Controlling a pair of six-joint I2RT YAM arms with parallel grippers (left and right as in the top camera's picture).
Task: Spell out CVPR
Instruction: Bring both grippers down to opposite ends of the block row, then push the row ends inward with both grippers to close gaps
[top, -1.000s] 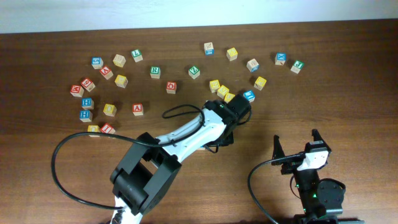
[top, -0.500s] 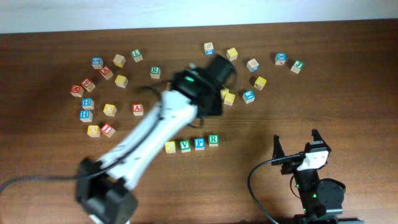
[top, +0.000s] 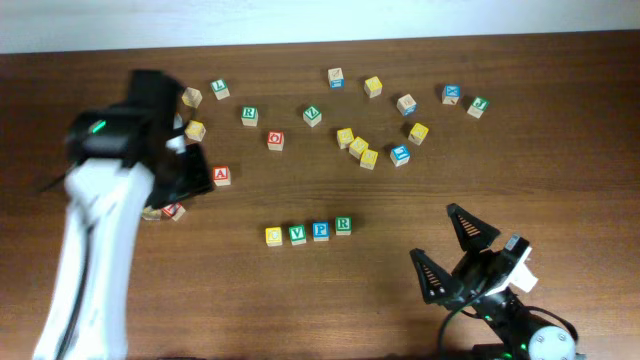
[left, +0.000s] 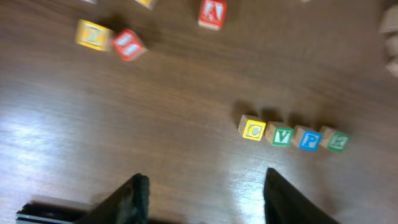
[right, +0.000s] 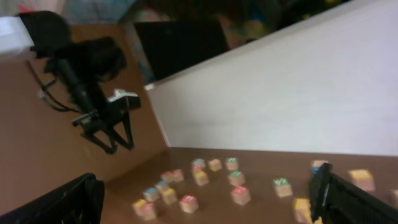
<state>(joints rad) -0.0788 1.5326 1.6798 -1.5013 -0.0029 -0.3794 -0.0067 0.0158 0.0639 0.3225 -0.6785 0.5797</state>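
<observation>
Spelling row, overhead: yellow C block (top: 273, 236), green V block (top: 297, 234), blue P block (top: 320, 231) and green R block (top: 343, 225) stand side by side near the middle of the table (top: 500, 150), reading C V P R from left to right.
Loose blocks, overhead: loose blocks (top: 369, 157) are scattered along the far side, well apart from the row.
Left arm, overhead: left arm (top: 95, 215) is white and blurred over the left of the table; I cannot tell how its fingers stand here.
Right gripper, overhead: right gripper (top: 450, 250) is at the near right, fingers spread wide, nothing between them.
Left gripper, left wrist: left gripper (left: 205, 199) has both fingers at the bottom edge, wide apart and empty.
Row, left wrist: the four blocks lie beyond the fingers, towards the right.
Red A block, left wrist: red A block (left: 212, 12) is at the top edge.
Right gripper, right wrist: fingers sit far apart in the lower corners, holding nothing.
Blocks, right wrist: blurred, in front of a pale wall (right: 298, 93); the row cannot be picked out.
</observation>
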